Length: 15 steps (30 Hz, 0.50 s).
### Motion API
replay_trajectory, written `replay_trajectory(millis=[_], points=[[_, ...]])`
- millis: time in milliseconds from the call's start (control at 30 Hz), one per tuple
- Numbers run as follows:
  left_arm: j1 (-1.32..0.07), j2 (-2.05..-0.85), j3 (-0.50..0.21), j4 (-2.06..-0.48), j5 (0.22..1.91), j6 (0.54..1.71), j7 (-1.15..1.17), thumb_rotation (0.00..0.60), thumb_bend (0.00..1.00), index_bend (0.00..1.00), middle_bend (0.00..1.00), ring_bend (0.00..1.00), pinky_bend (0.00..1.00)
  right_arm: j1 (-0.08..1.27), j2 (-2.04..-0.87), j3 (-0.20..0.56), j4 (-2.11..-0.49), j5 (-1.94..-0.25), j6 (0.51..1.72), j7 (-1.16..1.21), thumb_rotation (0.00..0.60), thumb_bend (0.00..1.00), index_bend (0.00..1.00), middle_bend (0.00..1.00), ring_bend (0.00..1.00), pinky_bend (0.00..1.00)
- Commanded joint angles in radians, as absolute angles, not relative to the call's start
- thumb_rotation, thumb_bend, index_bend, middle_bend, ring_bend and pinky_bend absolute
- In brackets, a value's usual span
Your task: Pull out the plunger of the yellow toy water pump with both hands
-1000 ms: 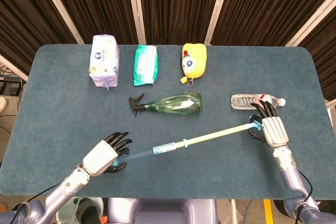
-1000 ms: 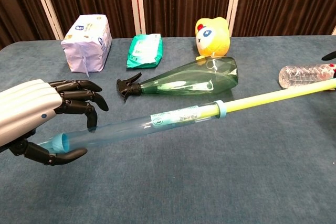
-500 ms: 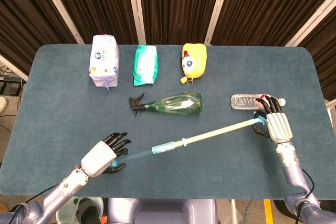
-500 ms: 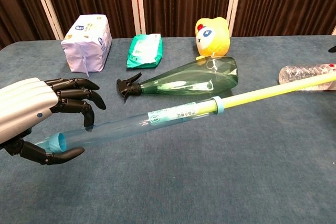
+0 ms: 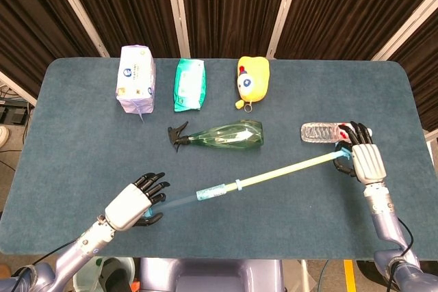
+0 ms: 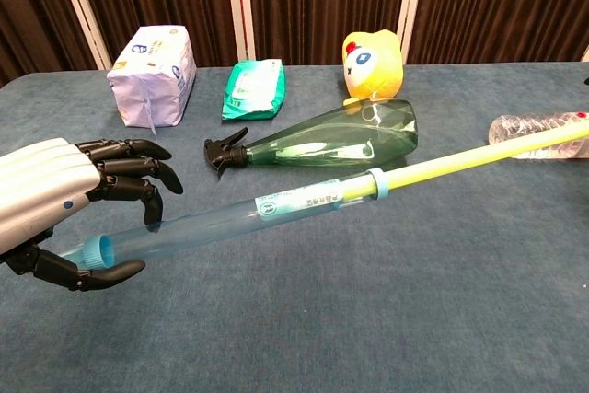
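Dark curtains stood behind blue counter (image 5: 82,121). Toy water pump (image 6: 230,216) hung slanting above front half. Left hand (image 6: 55,204) gripped barrel's front-left end; right hand (image 5: 361,158) held plunger (image 5: 287,170) tip near right edge. Plunger looked mostly drawn out, little left.

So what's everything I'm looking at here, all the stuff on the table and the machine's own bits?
toy water pump: one, clear blue tube with a pale yellow plunger drawn far out, slanting across the front of the table between both hands
spray bottle: one, green with black nozzle, lying at mid table
water bottle: one, clear, lying at right
tissue pack: one, white and lilac, back left
wipes pack: one, green, back middle
plush toy: one, yellow, back, right of the wipes
table: one, dark blue cloth top
left robot hand: holds the tube's end
right robot hand: holds the plunger's end
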<state>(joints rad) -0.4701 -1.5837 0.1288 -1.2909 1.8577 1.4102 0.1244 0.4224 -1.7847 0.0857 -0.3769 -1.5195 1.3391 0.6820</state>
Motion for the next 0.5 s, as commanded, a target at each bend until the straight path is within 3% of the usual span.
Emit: replay_trajectory(millis=[33,300,367,500], points=[[-0.471,-1.591,0.120,-1.285,1.849,1.409,0.116,0.600,0.25,0.44,0.24,0.11,0.22,0.420,-1.785,0.084,-0.381,-1.520,1.340,0.684,0.600,0.51,0.71,0.15,0.00,0.05],[-0.475,-1.594,0.108,-1.290,1.816,1.382,0.062,0.600,0.20,0.31,0.23,0.11,0.23,0.417,-1.761,0.073,-0.420,-1.521,1.305,0.687,0.600,0.49,0.56,0.05,0.00,0.05],[-0.475,-1.594,0.104,-1.285,1.814,1.386,0.059,0.600,0.18,0.27,0.23,0.11,0.23,0.415,-1.756,0.074,-0.427,-1.517,1.300,0.676,0.600,0.48,0.48,0.03,0.00,0.05],[-0.472,-1.596,0.100,-1.275,1.810,1.390,0.053,0.600,0.11,0.17,0.22,0.11,0.23,0.412,-1.746,0.073,-0.434,-1.509,1.270,0.642,0.600,0.47,0.20,0.00,0.00,0.03]])
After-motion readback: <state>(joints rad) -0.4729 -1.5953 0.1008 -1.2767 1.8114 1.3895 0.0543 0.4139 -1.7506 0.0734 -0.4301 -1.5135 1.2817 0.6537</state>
